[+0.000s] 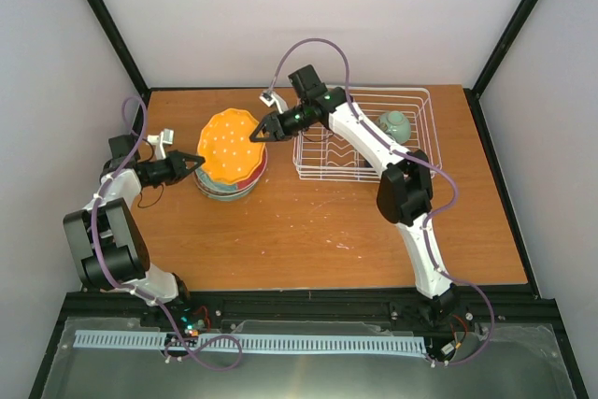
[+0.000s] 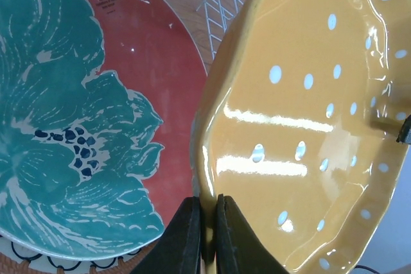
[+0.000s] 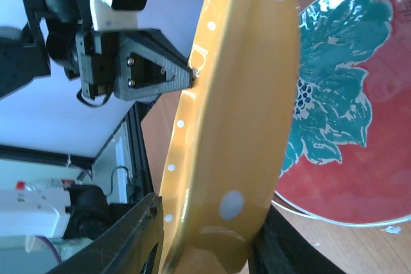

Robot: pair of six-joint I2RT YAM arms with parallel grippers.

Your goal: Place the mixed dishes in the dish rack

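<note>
The orange-yellow dotted plate (image 1: 229,140) is tilted up on edge over the stack at the left. My left gripper (image 1: 198,163) is shut on its near-left rim, seen close in the left wrist view (image 2: 209,235). My right gripper (image 1: 255,135) is open, its jaws straddling the plate's opposite rim (image 3: 205,248). Under it lies the red plate with teal flower (image 2: 148,62), also in the right wrist view (image 3: 359,158), on a white patterned plate (image 2: 64,265) and a pale teal bowl (image 1: 227,192). The white wire dish rack (image 1: 428,105) holds the small pale green bowl (image 1: 394,124).
The stack sits left of the rack's left wall (image 1: 297,151). A dark shape (image 1: 361,163) lies low in the rack, partly behind my right arm; I cannot tell what it is. The wooden table (image 1: 308,231) ends at white walls behind and at both sides.
</note>
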